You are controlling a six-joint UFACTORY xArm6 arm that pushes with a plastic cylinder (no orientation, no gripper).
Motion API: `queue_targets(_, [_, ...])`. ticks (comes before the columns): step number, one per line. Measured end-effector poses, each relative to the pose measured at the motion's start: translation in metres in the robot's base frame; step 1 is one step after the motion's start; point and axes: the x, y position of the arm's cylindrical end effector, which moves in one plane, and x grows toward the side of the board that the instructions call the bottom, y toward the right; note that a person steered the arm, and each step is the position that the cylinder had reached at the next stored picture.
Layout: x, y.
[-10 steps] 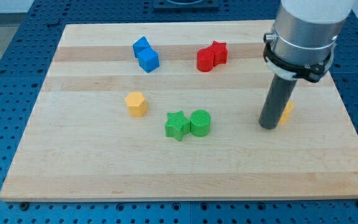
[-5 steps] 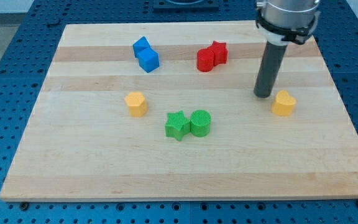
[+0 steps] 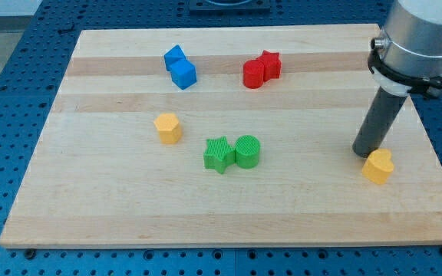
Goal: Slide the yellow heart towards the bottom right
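Note:
The yellow heart (image 3: pixel 378 166) lies near the board's right edge, low in the view. My tip (image 3: pixel 365 152) stands just to its upper left, touching or nearly touching it. The rod rises from there to the grey arm at the view's top right.
A yellow hexagon-like block (image 3: pixel 168 128) sits left of centre. A green star (image 3: pixel 219 154) and a green cylinder (image 3: pixel 247 151) touch at the centre. Two blue blocks (image 3: pixel 179 67) lie at the upper left. A red cylinder and red star (image 3: pixel 261 69) lie at the upper middle. The wooden board (image 3: pixel 129 207) ends close to the heart's right.
The tip went up and left of the heart, then came down to the right. The yellow heart has slid down and right, towards the board's lower right corner.

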Motion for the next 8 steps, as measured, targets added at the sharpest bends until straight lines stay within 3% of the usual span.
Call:
queue_targets(2, [-0.024,0.004])
queue_targets(4, [0.000,0.013])
queue_targets(6, [0.054,0.013])
queue_targets(8, [0.052,0.011])
